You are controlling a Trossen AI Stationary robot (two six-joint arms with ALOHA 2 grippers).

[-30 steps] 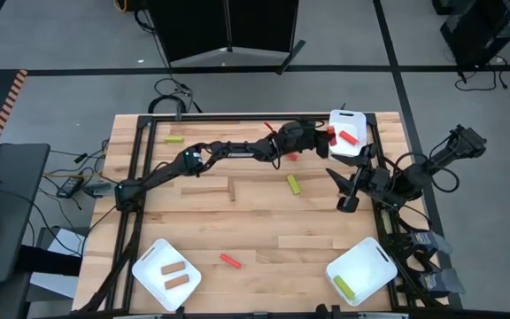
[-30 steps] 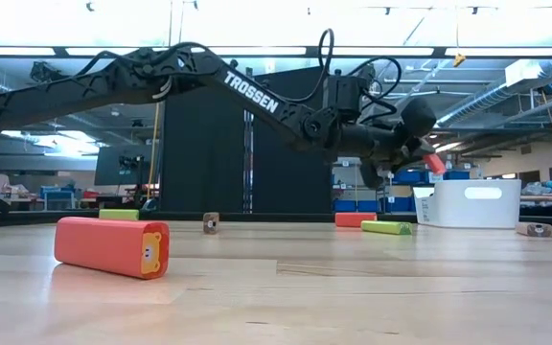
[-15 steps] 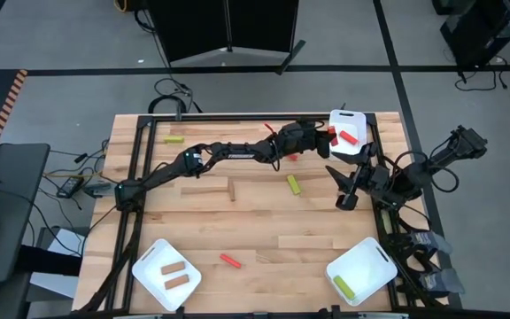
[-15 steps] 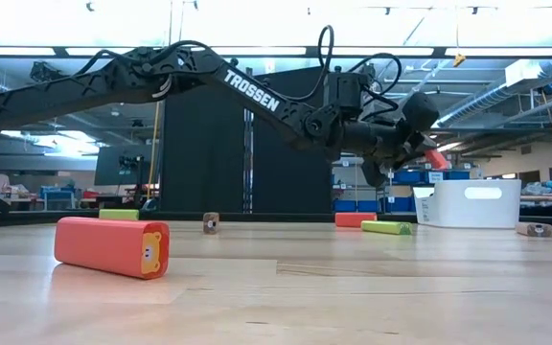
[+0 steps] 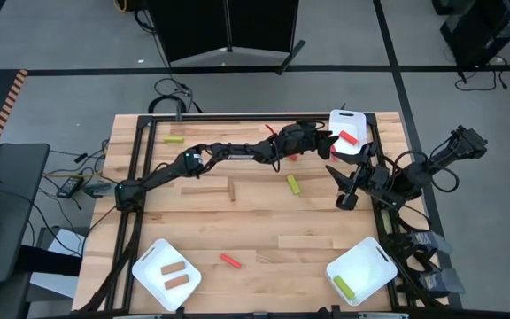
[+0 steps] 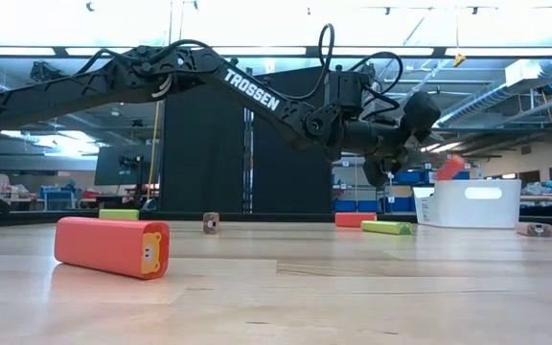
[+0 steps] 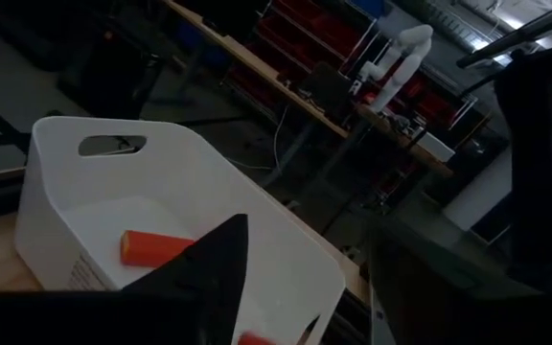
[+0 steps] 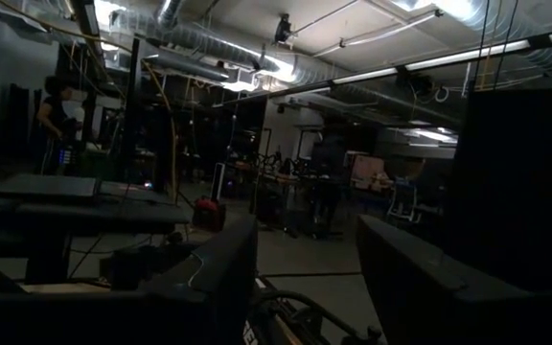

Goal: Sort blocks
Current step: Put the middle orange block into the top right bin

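My left gripper (image 5: pixel 324 138) reaches over the near-left edge of the white tray (image 5: pixel 361 147) at the table's far right, and it is open. A red block (image 6: pixel 448 168) is in the air just off its fingertips, above the tray's rim (image 6: pixel 475 182); its end (image 7: pixel 252 338) also shows in the left wrist view. Another red block (image 7: pixel 156 247) lies flat on the tray's floor. My right gripper (image 5: pixel 347 190) waits open at the table's right edge, above the tabletop. Loose blocks lie flat on the table: yellow-green ones (image 5: pixel 294 184) (image 5: pixel 174 138) and red ones (image 5: pixel 229 260) (image 5: pixel 290 157).
A white tray at the near left (image 5: pixel 149 266) holds two brown blocks (image 5: pixel 175 275). A white tray at the near right (image 5: pixel 374 261) holds a yellow-green block (image 5: pixel 344 286). In the low view a red block (image 6: pixel 113 246) lies close, and brown blocks (image 6: pixel 211 222) (image 6: pixel 535 229) lie farther back.
My left gripper carried the red block a little farther toward the far-right tray and let it go. The block has left the fingertips and is dropping toward the tray.
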